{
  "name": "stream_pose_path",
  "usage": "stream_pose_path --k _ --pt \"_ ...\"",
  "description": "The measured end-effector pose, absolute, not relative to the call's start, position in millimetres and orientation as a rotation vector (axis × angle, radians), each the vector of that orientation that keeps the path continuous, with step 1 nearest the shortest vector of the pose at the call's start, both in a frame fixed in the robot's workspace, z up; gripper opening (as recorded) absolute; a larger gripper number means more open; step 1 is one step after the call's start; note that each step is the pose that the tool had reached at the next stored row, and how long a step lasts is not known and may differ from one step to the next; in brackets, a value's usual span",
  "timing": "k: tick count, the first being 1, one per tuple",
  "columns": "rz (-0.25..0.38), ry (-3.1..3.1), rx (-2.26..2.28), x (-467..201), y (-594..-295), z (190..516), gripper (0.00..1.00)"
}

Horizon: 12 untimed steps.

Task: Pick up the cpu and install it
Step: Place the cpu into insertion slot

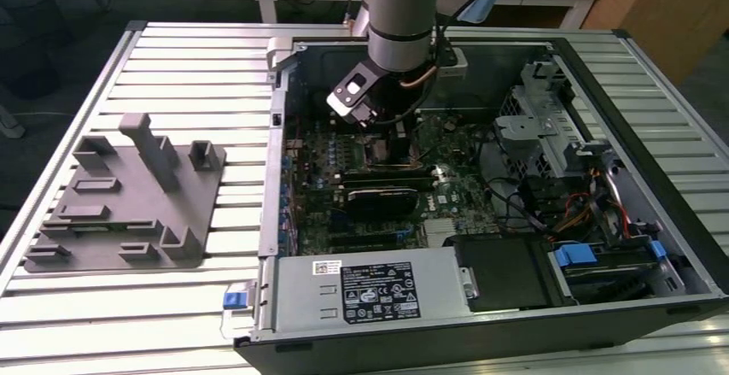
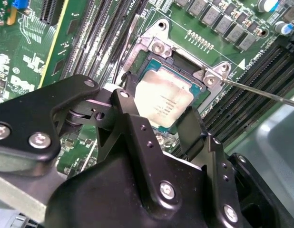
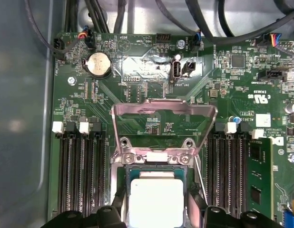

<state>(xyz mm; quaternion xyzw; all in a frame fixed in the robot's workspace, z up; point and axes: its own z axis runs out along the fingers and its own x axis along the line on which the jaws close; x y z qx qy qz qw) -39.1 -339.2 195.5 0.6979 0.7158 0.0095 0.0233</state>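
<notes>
1. My arm (image 1: 399, 25) reaches down into an open computer case (image 1: 638, 93) that lies on the slatted counter (image 1: 194, 59).
2. In both wrist views, my gripper (image 2: 159, 103) (image 3: 155, 211) is low over the green motherboard (image 3: 232, 85), straddling the cpu (image 2: 165, 102) (image 3: 156, 202).
3. The cpu sits inside the black frame of the socket (image 2: 185, 61), silvery top plate facing up. Whether it is fully seated, I cannot tell.
4. I also cannot tell whether my gripper is grasping the cpu or has let go of it (its dark parts hide the chip's edges on both sides).
5. In the first wrist view, the socket's metal hold-down plate (image 3: 163, 105) stands swung open on its hinge, just beyond the cpu.
6. In the second wrist view, a thin metal lever (image 2: 261, 92) runs out from the socket's corner, clear of the chip.
7. Rows of memory slots (image 3: 83, 175) run along both sides of the socket. A round coin battery (image 3: 98, 64) sits farther up the board.
8. In the exterior view, a grey plastic fixture block (image 1: 125, 196) rests on the counter. It is at the exterior view's left, well apart from the case.
</notes>
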Motion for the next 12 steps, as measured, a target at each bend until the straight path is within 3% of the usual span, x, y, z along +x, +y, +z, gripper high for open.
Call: stream_pose_path --k 12 --pt "0.032 2.217 2.162 -39.1 -339.2 206.4 0.61"
